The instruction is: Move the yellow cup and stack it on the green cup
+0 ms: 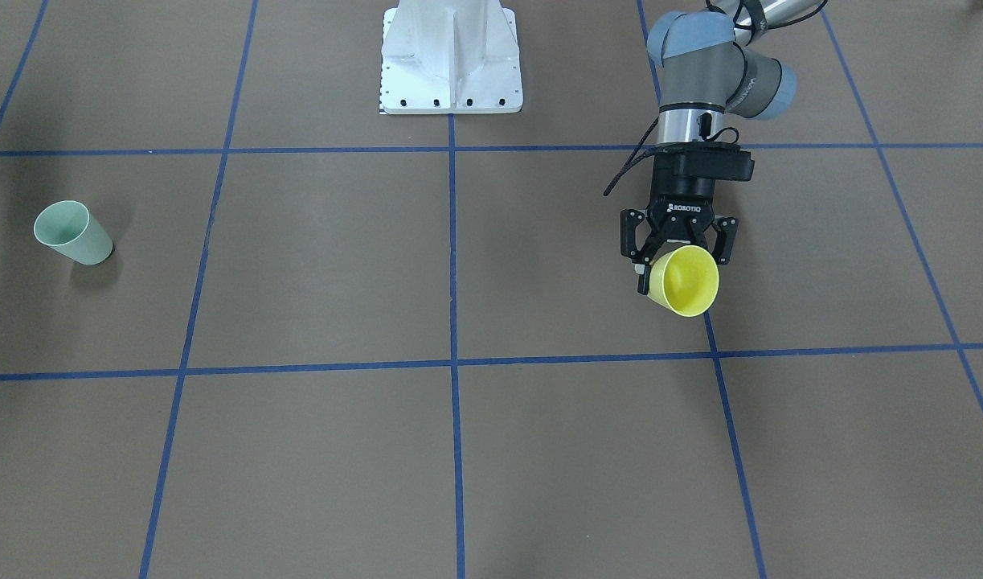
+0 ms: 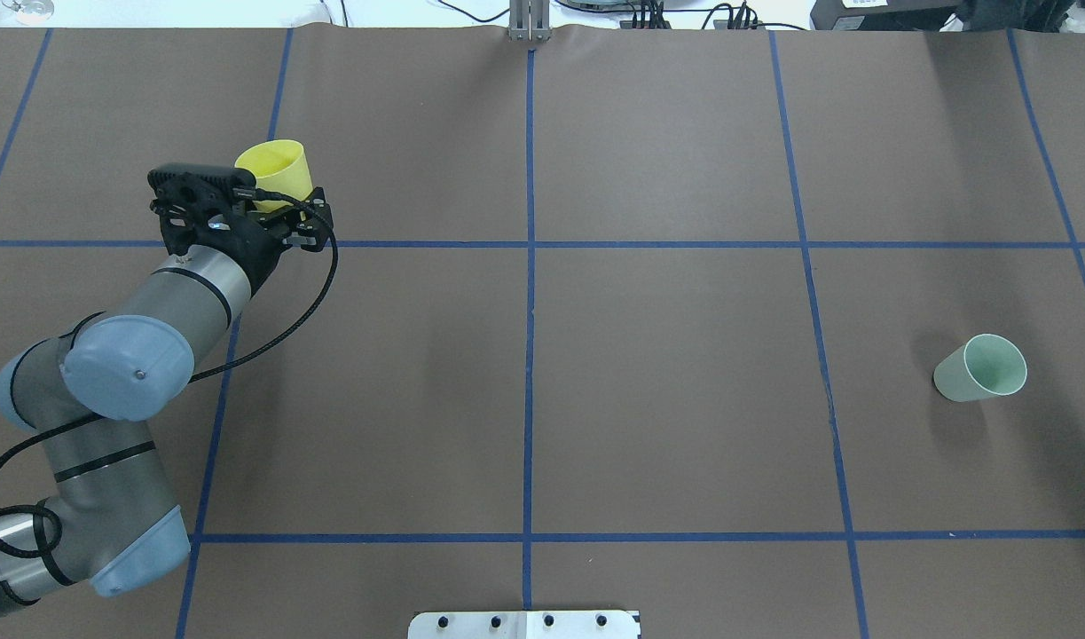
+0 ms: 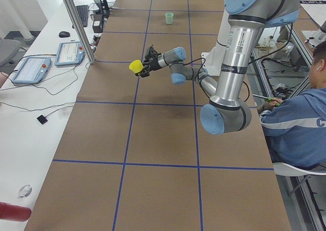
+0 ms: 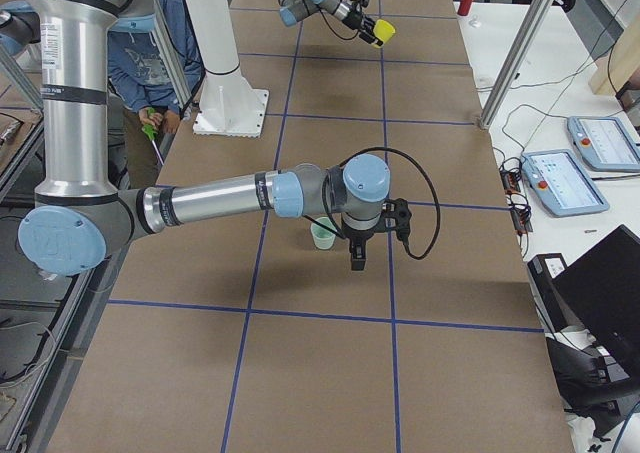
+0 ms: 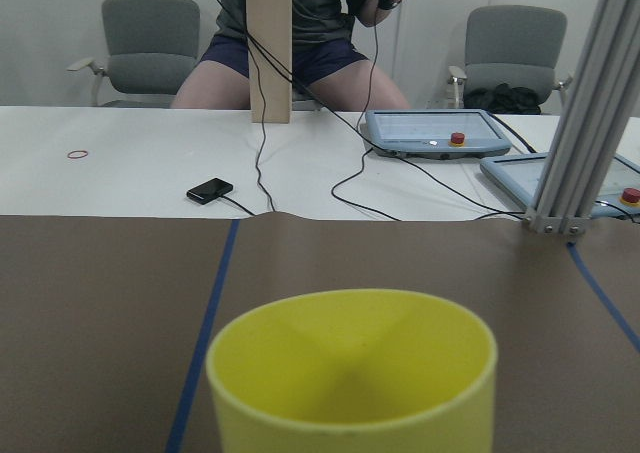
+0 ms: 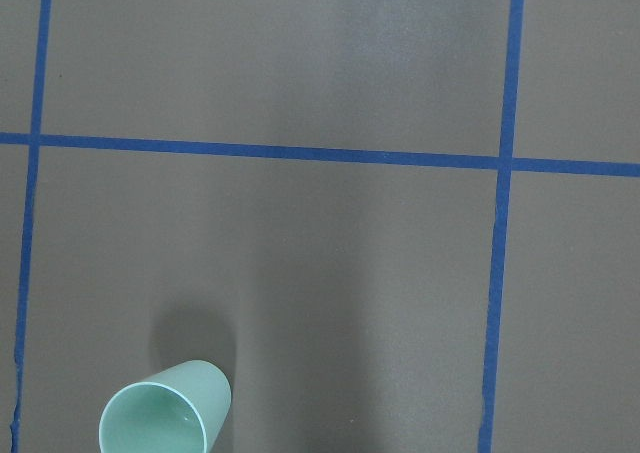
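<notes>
Left gripper [image 1: 677,245]: closed on the yellow cup [image 1: 686,280], one finger on each side of the lower wall; wrist about level.
Yellow cup: held clear of the table [image 2: 684,399], tilted with its mouth up, over the left half and nearer the far edge than the robot's edge. It fills the bottom centre of the left wrist view.
Green cup [image 2: 981,368]: standing upright on the table toward the right edge, about midway between the near and far edges, well apart from the yellow cup.
Right gripper [image 4: 356,256]: above the table just beside the green cup; it is open.
Table surface: brown cover with a grid of blue tape lines [image 2: 530,355].
</notes>
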Robot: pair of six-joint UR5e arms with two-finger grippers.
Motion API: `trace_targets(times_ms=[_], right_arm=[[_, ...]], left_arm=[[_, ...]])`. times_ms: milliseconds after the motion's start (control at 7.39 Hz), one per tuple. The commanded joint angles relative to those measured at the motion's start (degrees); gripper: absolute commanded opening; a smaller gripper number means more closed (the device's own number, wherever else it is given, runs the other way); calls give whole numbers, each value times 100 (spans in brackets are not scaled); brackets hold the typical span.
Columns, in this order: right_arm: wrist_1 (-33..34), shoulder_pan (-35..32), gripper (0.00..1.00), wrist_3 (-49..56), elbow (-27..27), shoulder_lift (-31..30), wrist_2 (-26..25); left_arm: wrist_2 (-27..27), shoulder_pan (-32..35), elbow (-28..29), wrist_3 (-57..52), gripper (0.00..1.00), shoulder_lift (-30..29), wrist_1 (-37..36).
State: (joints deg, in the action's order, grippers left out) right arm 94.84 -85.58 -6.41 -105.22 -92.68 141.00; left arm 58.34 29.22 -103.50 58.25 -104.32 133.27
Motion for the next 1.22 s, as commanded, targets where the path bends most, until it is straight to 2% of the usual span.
trace_targets(times_ms=[0,135,271,406,541,677,812,948,1083], right_arm=[[0,172,100,-534,-7,310,16],[0,252,100,-719,-16,442,24],[0,375,100,-1035,-34,609,33],[-9,611,100,-1455,-60,828,33],[-131,761,100,-1703,-69,917,33],[-611,1041,100,-1688,-78,927,16],[-885,1287,100,-1758,-121,971,33],[-897,1516,100,-2341,-235,1102,42],[-932,1866,99,-2948,-288,1390,51]], left_arm=[[72,-326,179,-253,0,-53,749],[316,-460,416,-358,0,-262,788],[631,-470,418,-889,0,-534,910],[1113,-470,540,-1278,0,-554,1730],[1283,-478,706,-1351,0,-633,2077],[1320,-470,856,-1430,0,-773,2081],[1999,-348,918,-2701,0,-870,2185],[2667,-190,919,-3105,0,-1175,2325],[3074,-136,919,-3170,0,-1204,2379]])
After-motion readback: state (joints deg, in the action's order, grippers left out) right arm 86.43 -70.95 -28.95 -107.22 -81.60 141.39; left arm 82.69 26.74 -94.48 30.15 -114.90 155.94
